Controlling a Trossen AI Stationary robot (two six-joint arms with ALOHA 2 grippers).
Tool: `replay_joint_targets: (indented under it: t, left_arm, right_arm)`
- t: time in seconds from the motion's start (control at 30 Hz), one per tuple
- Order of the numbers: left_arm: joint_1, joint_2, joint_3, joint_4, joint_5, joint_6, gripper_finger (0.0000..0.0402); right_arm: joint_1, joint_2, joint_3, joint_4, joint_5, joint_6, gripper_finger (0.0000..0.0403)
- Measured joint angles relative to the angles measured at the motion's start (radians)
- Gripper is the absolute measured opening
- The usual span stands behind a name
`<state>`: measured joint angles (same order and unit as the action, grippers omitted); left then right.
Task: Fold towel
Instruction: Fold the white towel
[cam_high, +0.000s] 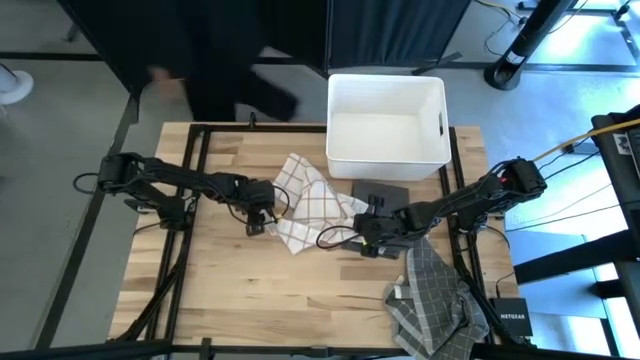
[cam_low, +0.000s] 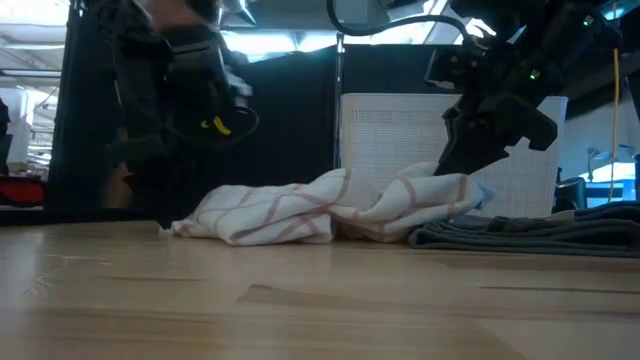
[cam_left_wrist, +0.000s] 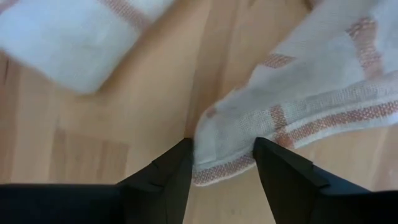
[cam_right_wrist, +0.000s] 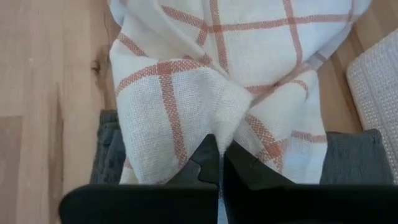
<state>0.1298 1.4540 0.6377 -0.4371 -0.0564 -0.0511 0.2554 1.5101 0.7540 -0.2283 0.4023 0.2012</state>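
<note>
A: Risk entry first. The right end effector (cam_right_wrist: 219, 163) is clamped shut on a pinch of the white and red checked towel (cam_high: 312, 203). If that arm pulls across while most of the cloth lies bunched on the desk (cam_high: 230, 290), my judgement is the fold drags into a heap instead of laying flat. A thin pinch could also slip out.

B: And the left side?

A: The left end effector (cam_left_wrist: 221, 163) has its fingers apart, with the towel's near hem lying between them, not gripped. If it shuts too high or off the hem, it likely catches nothing, or only a loose edge.

B: Any snag hazards nearby?

A: The towel's right edge overlaps a dark grey folded cloth (cam_right_wrist: 351, 158) beside the white bin (cam_high: 387, 122). A lift there might carry the grey cloth along. A second grey checked cloth (cam_high: 432, 300) lies crumpled near the desk's front right, not far from the towel.

B: Towel position relative to both?

A: Centre of the desk, just in front of the bin, crumpled. Left end effector sits at its left edge, right one at its right edge, towel stretched loosely between.
</note>
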Motion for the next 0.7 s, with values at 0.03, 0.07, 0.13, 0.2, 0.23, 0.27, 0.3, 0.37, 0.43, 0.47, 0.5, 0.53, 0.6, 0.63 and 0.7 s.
replay_joint_targets:
  t: [0.03,0.07,0.13,0.2,0.23,0.27,0.3,0.37,0.43,0.47,0.5,0.53,0.6,0.63,0.7]
  left_arm:
    - [0.001,0.000,-0.005,0.014,0.002,0.003,0.0164]
    - [0.003,-0.001,-0.007,0.018,0.005,0.004,0.0159]
    - [0.003,-0.001,-0.008,0.024,0.011,0.004,0.0140]
    - [0.003,0.000,-0.009,0.046,0.010,0.002,0.0114]
    - [0.003,0.001,-0.009,0.059,0.010,0.001,0.0099]
    - [0.003,0.002,-0.009,0.071,0.010,-0.001,0.0082]
    - [0.003,0.002,-0.009,0.078,0.010,-0.006,0.0064]
    - [0.003,0.002,-0.010,0.086,0.010,-0.019,0.0026]
    - [0.003,0.002,-0.010,0.086,-0.001,-0.040,0.0009]
    - [0.003,0.002,-0.010,0.088,-0.023,-0.048,0.0010]
    - [0.003,0.002,-0.010,0.091,-0.053,-0.055,0.0012]
    - [0.003,0.002,-0.010,0.091,-0.078,-0.063,0.0013]
    - [0.000,-0.001,-0.002,0.057,-0.107,-0.093,0.0008]
    - [-0.007,-0.010,0.009,0.017,-0.112,-0.117,0.0006]
    - [-0.036,-0.043,0.045,-0.073,-0.133,-0.167,0.0005]
  right_arm:
    - [0.000,0.000,0.000,0.000,0.001,0.000,0.0003]
    - [0.000,0.000,0.000,0.001,0.005,0.000,0.0003]
    - [0.000,0.000,0.000,0.001,0.017,0.000,0.0004]
    - [0.000,0.000,0.000,0.006,0.026,0.000,0.0004]
    - [0.000,0.000,0.000,0.007,0.027,0.000,0.0003]
    - [0.000,0.000,0.000,0.006,0.030,0.000,0.0003]
    - [0.000,0.000,0.000,0.007,0.032,0.000,0.0003]
    - [0.000,0.000,0.000,0.007,0.034,0.001,0.0003]
    - [0.000,0.000,0.000,0.007,0.036,-0.005,0.0004]
    - [0.000,0.000,0.000,0.008,0.048,-0.024,0.0004]
    - [0.000,0.000,0.000,0.009,0.067,-0.044,0.0004]
    - [0.000,0.000,0.000,0.015,0.092,-0.062,0.0004]
    - [0.000,-0.001,0.000,0.025,0.132,-0.097,0.0003]
    - [0.001,-0.007,0.000,0.021,0.137,-0.103,0.0003]
    - [0.012,-0.028,0.000,0.017,0.135,-0.106,0.0003]
